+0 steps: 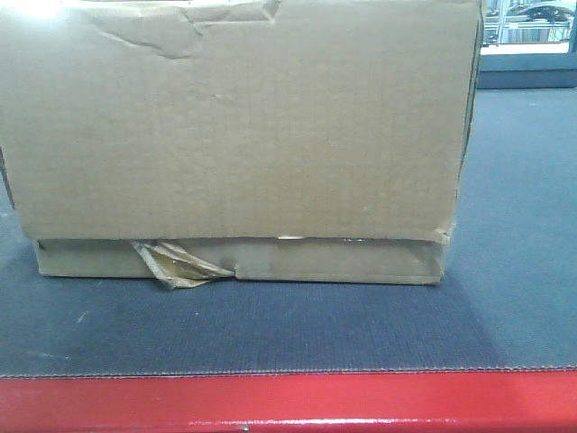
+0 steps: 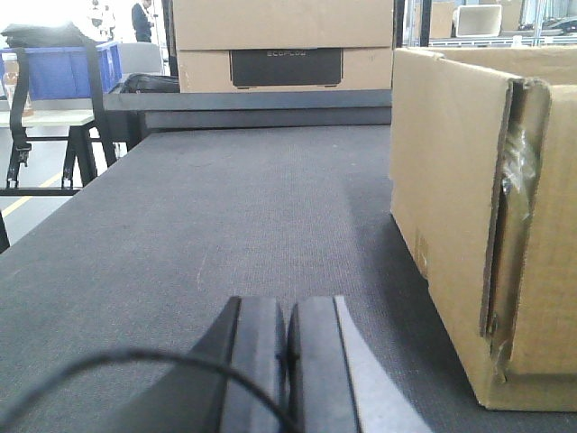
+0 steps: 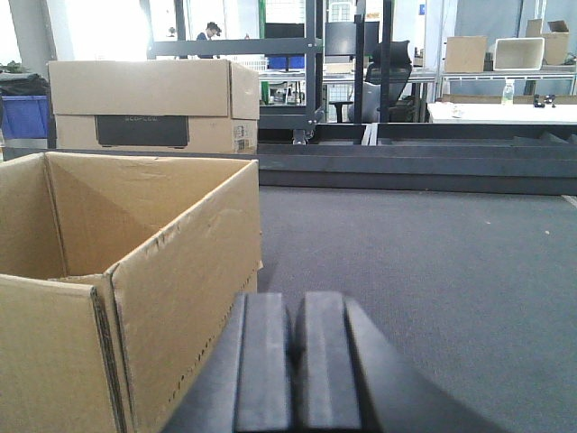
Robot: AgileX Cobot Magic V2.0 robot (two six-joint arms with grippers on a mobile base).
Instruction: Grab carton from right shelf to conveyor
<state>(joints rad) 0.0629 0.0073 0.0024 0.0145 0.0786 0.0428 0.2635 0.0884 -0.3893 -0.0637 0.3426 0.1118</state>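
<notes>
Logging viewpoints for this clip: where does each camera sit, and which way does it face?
Front: low at the conveyor's red edge, facing the carton's side; no robot parts.
Left wrist: behind the shut left gripper, looking along the belt; carton at right.
Right wrist: behind the shut right gripper; open carton at left.
All share the carton and belt.

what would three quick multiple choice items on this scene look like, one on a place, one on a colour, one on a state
1. Where does the carton sit?
A. on the grey belt
B. on a steel rack
C. on the floor

2. What colour is the belt's front edge?
A. blue
B. red
C. yellow

3. How is the top of the carton?
A. taped shut
B. covered by a lid
C. open

Answers:
1 A, its base rests on the belt in the front view.
2 B, a glossy red strip runs along the front.
3 C, the right wrist view looks down into its empty inside.

Both the left hand and right hand are shut, touching nothing.
</notes>
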